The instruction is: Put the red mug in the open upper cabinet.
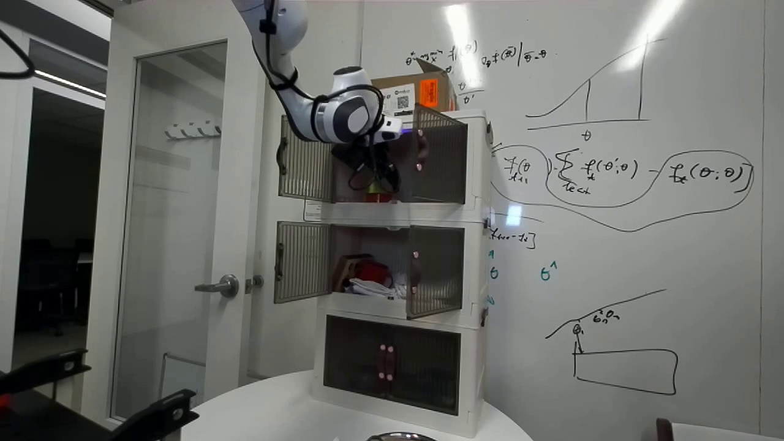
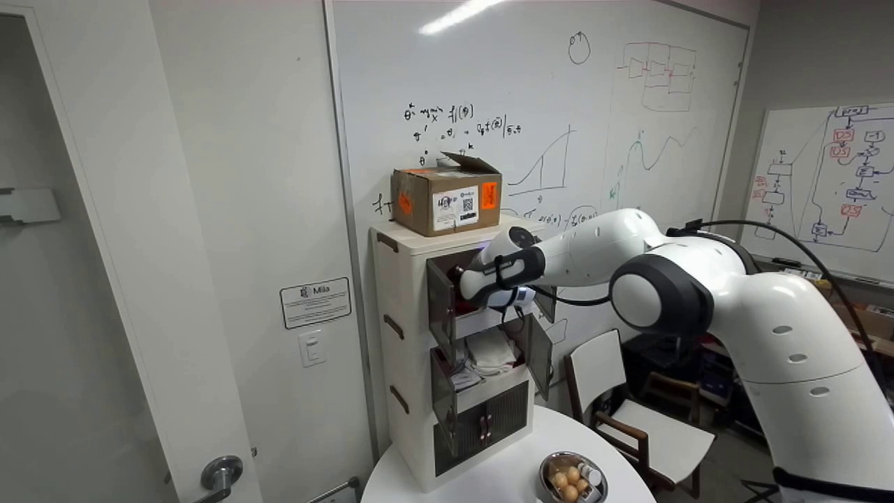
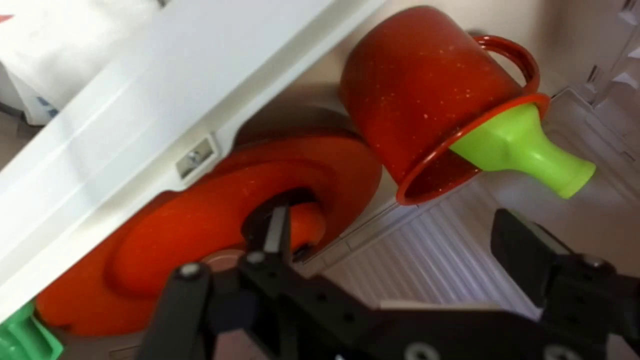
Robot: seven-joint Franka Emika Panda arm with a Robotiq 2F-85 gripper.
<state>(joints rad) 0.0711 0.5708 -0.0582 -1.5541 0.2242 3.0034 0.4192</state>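
The red mug (image 3: 420,95) stands inside the open upper cabinet, with a light green piece (image 3: 530,150) sticking out of its mouth. In an exterior view the red mug (image 1: 378,198) shows small behind the cabinet's front lip and looks upright. The open upper cabinet (image 1: 392,212) has both doors swung out; it also shows in an exterior view (image 2: 482,323). My gripper (image 3: 395,242) is open with nothing between its fingers, inside the compartment and beside the mug, apart from it. In an exterior view the gripper (image 1: 386,174) is just above the mug; elsewhere the arm hides it.
A red oval lid-like thing (image 3: 300,155) lies beside the mug, behind one finger. The cabinet's left door (image 1: 306,162) and right door (image 1: 440,156) flank the arm. A cardboard box (image 2: 447,199) sits on top. A metal bowl (image 2: 543,482) stands on the table.
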